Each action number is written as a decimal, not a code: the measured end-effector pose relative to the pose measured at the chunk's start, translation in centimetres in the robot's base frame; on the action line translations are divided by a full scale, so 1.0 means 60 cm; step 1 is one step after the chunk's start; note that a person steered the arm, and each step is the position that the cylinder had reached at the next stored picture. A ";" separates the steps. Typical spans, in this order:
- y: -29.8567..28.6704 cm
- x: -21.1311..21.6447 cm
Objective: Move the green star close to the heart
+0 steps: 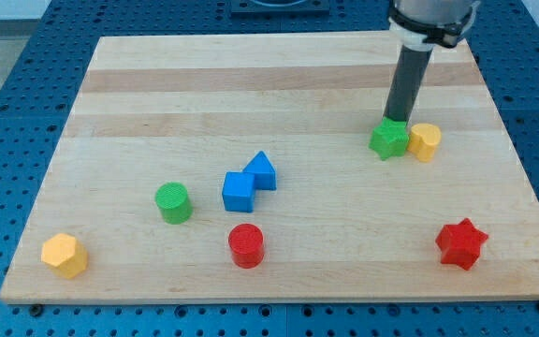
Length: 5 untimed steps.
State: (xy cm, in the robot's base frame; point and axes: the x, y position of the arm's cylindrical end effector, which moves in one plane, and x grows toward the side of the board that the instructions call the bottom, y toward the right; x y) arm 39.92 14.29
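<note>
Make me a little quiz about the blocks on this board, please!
1. True or false: the green star is right beside the yellow heart.
2. Which block lies nearest the view's bottom left corner? A) red star B) yellow hexagon C) green cylinder
3. Fill in: my tip is just above the ______ block in the view.

Key:
1. True; they look as if they touch.
2. B.
3. Green star; my tip stands at its top edge.
</note>
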 end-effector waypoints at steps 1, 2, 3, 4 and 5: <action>-0.048 0.008; -0.058 0.019; -0.058 0.019; -0.047 0.018; 0.003 0.018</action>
